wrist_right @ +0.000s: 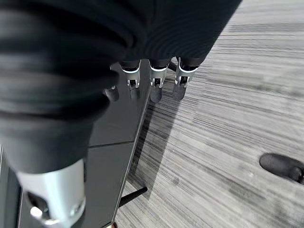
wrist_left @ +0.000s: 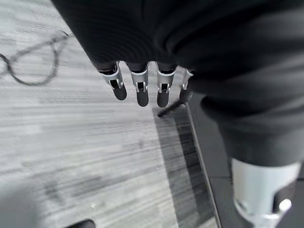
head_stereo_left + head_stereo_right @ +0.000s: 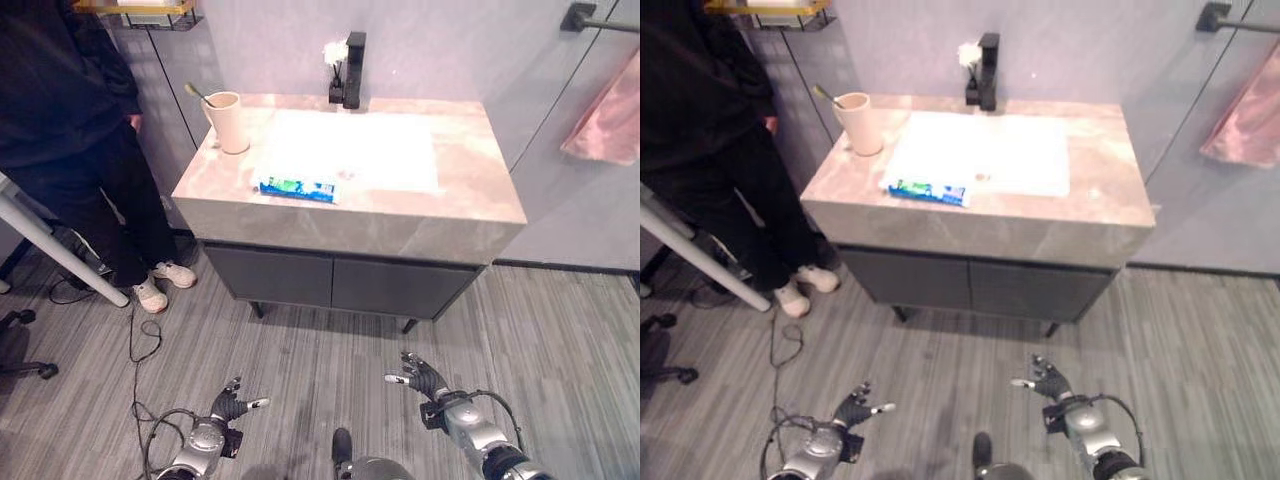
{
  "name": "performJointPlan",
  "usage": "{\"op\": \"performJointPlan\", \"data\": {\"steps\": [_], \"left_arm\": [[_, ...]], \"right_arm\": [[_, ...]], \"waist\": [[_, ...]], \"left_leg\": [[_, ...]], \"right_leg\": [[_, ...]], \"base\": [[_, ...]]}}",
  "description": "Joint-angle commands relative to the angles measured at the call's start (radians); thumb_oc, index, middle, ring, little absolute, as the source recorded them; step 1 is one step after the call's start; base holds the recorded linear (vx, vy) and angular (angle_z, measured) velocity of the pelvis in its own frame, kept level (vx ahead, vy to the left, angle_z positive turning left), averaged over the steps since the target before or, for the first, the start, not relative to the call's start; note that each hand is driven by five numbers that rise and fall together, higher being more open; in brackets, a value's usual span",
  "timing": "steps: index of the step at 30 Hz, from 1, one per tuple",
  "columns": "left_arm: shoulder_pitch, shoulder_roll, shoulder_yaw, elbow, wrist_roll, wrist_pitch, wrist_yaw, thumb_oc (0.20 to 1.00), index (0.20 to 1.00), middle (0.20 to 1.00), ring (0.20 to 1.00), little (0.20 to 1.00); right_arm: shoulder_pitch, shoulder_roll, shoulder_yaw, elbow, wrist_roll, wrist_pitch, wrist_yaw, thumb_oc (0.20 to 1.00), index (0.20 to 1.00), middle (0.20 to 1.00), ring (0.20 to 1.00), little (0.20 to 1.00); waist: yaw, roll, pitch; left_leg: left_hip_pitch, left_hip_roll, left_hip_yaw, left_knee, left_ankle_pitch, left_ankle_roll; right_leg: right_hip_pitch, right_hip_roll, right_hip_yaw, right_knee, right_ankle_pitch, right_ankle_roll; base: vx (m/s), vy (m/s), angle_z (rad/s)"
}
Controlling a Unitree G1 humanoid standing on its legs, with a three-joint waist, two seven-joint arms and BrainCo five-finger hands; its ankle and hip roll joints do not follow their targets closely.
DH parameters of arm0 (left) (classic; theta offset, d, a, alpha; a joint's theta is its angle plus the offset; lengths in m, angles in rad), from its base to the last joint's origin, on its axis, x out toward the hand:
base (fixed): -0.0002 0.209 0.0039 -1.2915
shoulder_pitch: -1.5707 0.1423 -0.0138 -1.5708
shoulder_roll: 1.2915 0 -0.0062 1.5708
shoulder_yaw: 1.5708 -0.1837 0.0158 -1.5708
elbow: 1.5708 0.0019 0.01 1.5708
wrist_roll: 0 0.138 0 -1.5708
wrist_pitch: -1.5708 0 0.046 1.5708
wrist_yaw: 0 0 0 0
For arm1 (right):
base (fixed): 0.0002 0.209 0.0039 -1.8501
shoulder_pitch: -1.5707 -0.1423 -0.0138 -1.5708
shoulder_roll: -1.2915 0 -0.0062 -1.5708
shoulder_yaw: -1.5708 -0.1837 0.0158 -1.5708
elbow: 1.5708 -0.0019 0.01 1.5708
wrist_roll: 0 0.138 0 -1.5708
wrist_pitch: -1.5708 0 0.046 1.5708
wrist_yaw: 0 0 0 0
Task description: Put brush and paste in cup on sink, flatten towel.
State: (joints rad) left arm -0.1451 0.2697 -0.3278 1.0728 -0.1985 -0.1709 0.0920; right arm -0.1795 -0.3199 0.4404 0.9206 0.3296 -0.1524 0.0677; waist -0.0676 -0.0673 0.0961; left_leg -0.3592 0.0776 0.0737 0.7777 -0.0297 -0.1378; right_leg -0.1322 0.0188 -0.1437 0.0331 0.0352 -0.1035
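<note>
Brush (image 3: 197,95) in cup (image 3: 228,122), paste (image 3: 297,189) flat on sink (image 3: 350,225)

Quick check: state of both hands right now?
Left hand: open, fingers straight, holding nothing, low over the grey striped floor.
Right hand: open, fingers straight, holding nothing, also low over the floor.

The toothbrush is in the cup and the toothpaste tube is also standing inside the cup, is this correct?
Not quite. The toothbrush is in the cup, but the toothpaste tube lies flat on the sink counter, apart from the cup; the left eye view shows it.
</note>
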Motion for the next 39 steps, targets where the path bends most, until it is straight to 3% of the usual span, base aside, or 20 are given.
{"op": "performJointPlan", "data": {"steps": [1,2,3,4,5,6,12,15,20,22,25,27,34,36,39], "left_arm": [[-0.063,0.018,-0.012,-0.051,-0.031,-0.051,0.021,1.000,1.000,1.000,1.000,1.000],[-0.060,0.018,-0.015,-0.057,-0.026,-0.053,0.022,1.000,1.000,1.000,1.000,1.000],[-0.060,0.018,-0.016,-0.057,-0.026,-0.053,0.022,1.000,1.000,1.000,1.000,1.000],[-0.043,0.020,-0.018,-0.064,-0.031,-0.056,0.017,1.000,1.000,1.000,1.000,1.000],[-0.042,0.020,-0.018,-0.064,-0.031,-0.056,0.017,1.000,1.000,1.000,1.000,1.000],[-0.021,0.031,-0.011,-0.082,-0.028,-0.056,0.010,1.000,1.000,1.000,1.000,1.000],[-0.004,0.064,-0.010,-0.073,0.024,-0.051,-0.001,1.000,1.000,1.000,1.000,1.000],[0.001,0.077,0.003,-0.073,0.020,-0.054,0.001,1.000,1.000,1.000,1.000,1.000],[0.017,0.104,0.010,-0.098,0.027,-0.060,-0.001,1.000,1.000,1.000,1.000,1.000],[0.025,0.106,0.005,-0.094,0.043,-0.057,-0.004,1.000,1.000,1.000,1.000,1.000],[0.025,0.107,0.002,-0.076,0.051,-0.062,-0.008,1.000,1.000,1.000,1.000,1.000],[0.033,0.110,0.010,-0.055,0.044,-0.063,-0.013,1.000,1.000,1.000,1.000,1.000],[0.048,0.114,-0.022,-0.050,0.122,-0.065,-0.011,1.000,1.000,1.000,1.000,1.000],[0.068,0.149,-0.062,-0.139,0.182,-0.079,-0.022,1.000,1.000,1.000,1.000,1.000],[0.148,0.293,-0.114,-0.385,0.273,-0.128,-0.068,1.000,1.000,1.000,1.000,1.000]], "right_arm": [[0.026,-0.045,-0.019,-0.080,-0.008,-0.032,-0.018,1.000,1.000,1.000,1.000,1.000],[0.029,-0.040,-0.020,-0.067,-0.011,-0.032,-0.020,1.000,1.000,1.000,1.000,1.000],[0.029,-0.040,-0.020,-0.066,-0.012,-0.032,-0.020,1.000,1.000,1.000,1.000,1.000],[0.026,-0.033,-0.019,-0.011,-0.027,-0.023,-0.014,1.000,1.000,1.000,1.000,1.000],[0.026,-0.032,-0.019,-0.010,-0.027,-0.024,-0.014,1.000,1.000,1.000,1.000,1.000],[0.024,-0.030,-0.016,-0.008,-0.038,-0.023,-0.010,1.000,1.000,1.000,1.000,1.000],[0.040,-0.016,-0.055,0.020,-0.039,-0.025,-0.005,1.000,1.000,1.000,1.000,1.000],[0.040,-0.014,-0.060,0.045,-0.055,-0.023,-0.003,1.000,1.000,1.000,1.000,1.000],[0.033,-0.019,-0.052,0.067,-0.093,-0.023,0.001,1.000,1.000,1.000,1.000,1.000],[0.031,-0.017,-0.052,0.087,-0.100,-0.020,-0.001,1.000,1.000,1.000,1.000,1.000],[0.020,-0.022,-0.061,0.110,-0.095,-0.023,-0.002,1.000,1.000,1.000,1.000,1.000],[0.020,-0.021,-0.059,0.140,-0.104,-0.021,0.000,1.000,1.000,1.000,1.000,1.000],[0.023,-0.033,-0.089,0.243,-0.106,-0.021,-0.014,1.000,1.000,1.000,1.000,1.000],[0.024,-0.046,-0.099,0.275,-0.124,-0.020,-0.020,1.000,1.000,1.000,1.000,1.000],[0.025,-0.072,-0.123,0.348,-0.174,-0.020,-0.036,1.000,1.000,1.000,1.000,1.000]], "waist": [[0.004,0.023,0.048],[0.013,0.037,0.043],[0.012,0.035,0.044],[0.044,0.055,0.039],[0.044,0.054,0.040],[0.048,0.054,0.038],[0.050,0.044,0.012],[0.053,0.046,0.002],[0.052,0.056,0.024],[0.052,0.059,0.028],[0.048,0.065,0.035],[0.050,0.045,0.043],[0.069,0.043,0.029],[0.081,0.050,0.029],[0.111,0.069,0.026]], "left_leg": [[0.119,-0.013,0.116,-0.545,0.044,0.076],[0.090,-0.010,0.115,-0.626,0.100,0.067],[0.098,-0.013,0.116,-0.637,0.105,0.067],[0.072,-0.014,0.025,-0.704,0.177,0.058],[0.073,-0.014,0.025,-0.704,0.176,0.058],[0.085,-0.032,-0.008,-0.671,0.140,0.070],[0.102,-0.090,0.016,-0.640,0.073,0.123],[0.114,-0.106,0.032,-0.641,0.049,0.141],[0.153,-0.109,0.050,-0.679,0.040,0.163],[0.169,-0.107,0.055,-0.686,0.032,0.161],[0.189,-0.088,0.051,-0.698,0.024,0.143],[0.193,-0.081,0.041,-0.672,0.014,0.132],[0.195,-0.065,-0.003,-0.713,0.051,0.102],[0.192,-0.064,-0.025,-0.733,0.064,0.097],[0.187,-0.066,-0.058,-0.767,0.085,0.089]], "right_leg": [[0.016,-0.082,0.050,0.009,-0.013,0.175],[0.028,-0.072,0.054,-0.001,-0.017,0.179],[0.032,-0.075,0.054,-0.003,-0.019,0.179],[0.090,-0.064,0.098,-0.003,-0.044,0.184],[0.092,-0.065,0.099,-0.003,-0.045,0.185],[0.089,-0.065,0.123,0.022,-0.063,0.188],[0.095,-0.104,0.171,0.096,-0.099,0.216],[0.078,-0.122,0.180,0.126,-0.084,0.233],[-0.008,-0.126,0.145,0.253,-0.002,0.249],[-0.019,-0.136,0.110,0.246,-0.009,0.251],[-0.047,-0.168,0.087,0.135,-0.012,0.250],[-0.034,-0.178,0.104,0.089,0.002,0.259],[0.024,-0.144,0.068,0.001,-0.004,0.239],[0.032,-0.141,0.050,-0.010,-0.007,0.236],[0.045,-0.143,0.011,-0.029,-0.011,0.238]], "base": [[0.46,0.112,0.40],[0.24,0.090,0.20],[0.49,0.178,-0.27],[0.37,0.131,-0.61],[0.49,0.193,-0.79],[0.22,0.110,-0.87],[0.28,0.202,-0.71],[0.12,0.121,-0.04],[0.08,0.116,0.00],[0.07,0.042,-0.05],[0.09,-0.074,-0.14],[0.07,-0.156,-0.15],[0.02,-0.138,0.25],[-0.02,-0.088,0.29],[-0.02,-0.074,0.28]]}}
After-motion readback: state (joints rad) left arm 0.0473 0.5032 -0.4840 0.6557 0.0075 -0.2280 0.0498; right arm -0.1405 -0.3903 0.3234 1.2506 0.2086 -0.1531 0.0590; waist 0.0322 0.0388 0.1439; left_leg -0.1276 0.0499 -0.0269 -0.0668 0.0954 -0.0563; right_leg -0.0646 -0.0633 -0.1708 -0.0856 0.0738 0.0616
